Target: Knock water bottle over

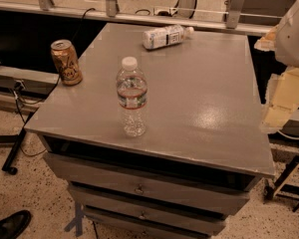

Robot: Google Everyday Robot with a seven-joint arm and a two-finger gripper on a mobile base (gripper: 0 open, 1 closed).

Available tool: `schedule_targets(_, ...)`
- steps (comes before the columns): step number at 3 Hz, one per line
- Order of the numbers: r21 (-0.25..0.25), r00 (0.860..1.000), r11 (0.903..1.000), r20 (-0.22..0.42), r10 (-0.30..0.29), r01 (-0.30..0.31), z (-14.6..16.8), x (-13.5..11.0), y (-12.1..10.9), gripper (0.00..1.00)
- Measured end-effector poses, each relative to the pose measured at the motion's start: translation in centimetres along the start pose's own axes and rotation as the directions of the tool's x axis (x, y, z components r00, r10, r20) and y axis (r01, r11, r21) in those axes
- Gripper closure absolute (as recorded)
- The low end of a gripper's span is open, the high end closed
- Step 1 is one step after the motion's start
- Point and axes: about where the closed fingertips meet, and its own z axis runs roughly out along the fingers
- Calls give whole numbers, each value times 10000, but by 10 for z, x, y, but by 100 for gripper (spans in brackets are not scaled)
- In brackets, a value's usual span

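Observation:
The water bottle (pixel 131 97) is clear ribbed plastic with a white cap and a narrow label band. It stands upright near the front left of the grey cabinet top (pixel 209 98). My arm comes in at the right edge, with a white housing (pixel 295 34) above. The pale gripper (pixel 280 102) hangs just past the cabinet's right edge. It is well to the right of the bottle and does not touch it.
A gold drink can (pixel 66 62) stands at the cabinet's left edge. A bottle with an opaque white label (pixel 165 36) lies on its side at the back. A railing runs behind. Cables and a shoe (pixel 10 225) are on the floor at left.

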Motion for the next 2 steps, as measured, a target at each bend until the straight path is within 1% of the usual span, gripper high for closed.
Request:
schedule_targets(1,2,10000,10000,1,0,0,0,0,0,0)
schedule_targets(2,-316,9981,9994,593,140,-122,20,-14,5,0)
